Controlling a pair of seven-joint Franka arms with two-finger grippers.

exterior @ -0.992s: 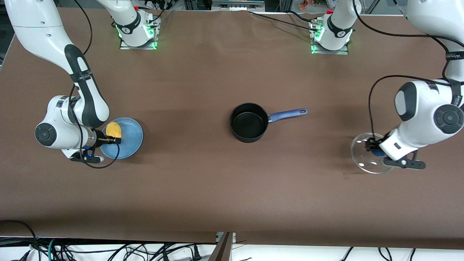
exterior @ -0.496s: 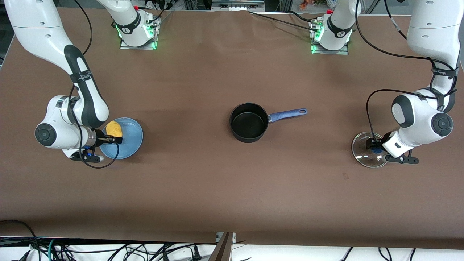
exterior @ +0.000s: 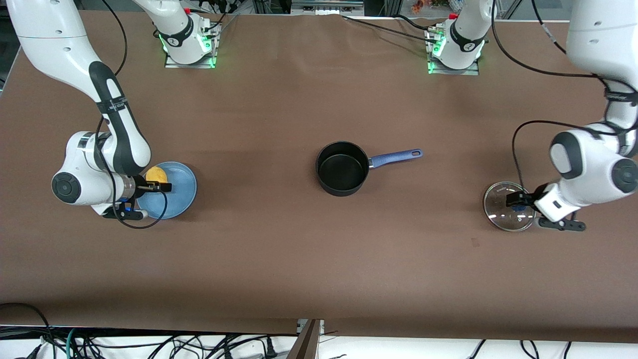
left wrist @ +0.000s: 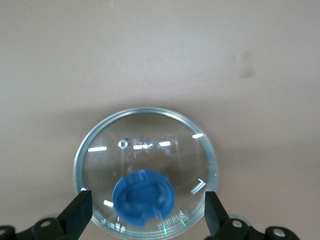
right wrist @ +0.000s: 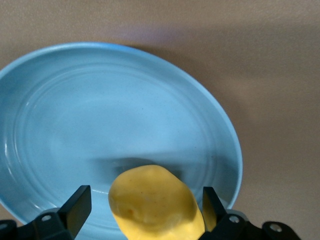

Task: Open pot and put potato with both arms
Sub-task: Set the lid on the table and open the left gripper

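Observation:
The black pot stands uncovered mid-table, its blue handle pointing toward the left arm's end. Its glass lid lies flat on the table at that end. My left gripper is low over the lid. In the left wrist view it is open, its fingers standing apart on either side of the blue knob. The yellow potato lies on the light-blue plate. My right gripper is open around it, and the right wrist view shows the potato between the fingers.
The plate sits at the right arm's end of the brown table. Both arm bases stand along the table edge farthest from the front camera. Cables hang past the edge nearest that camera.
My left gripper has lowered the lid onto the table and let go of the knob. My right gripper has shifted a little over the potato.

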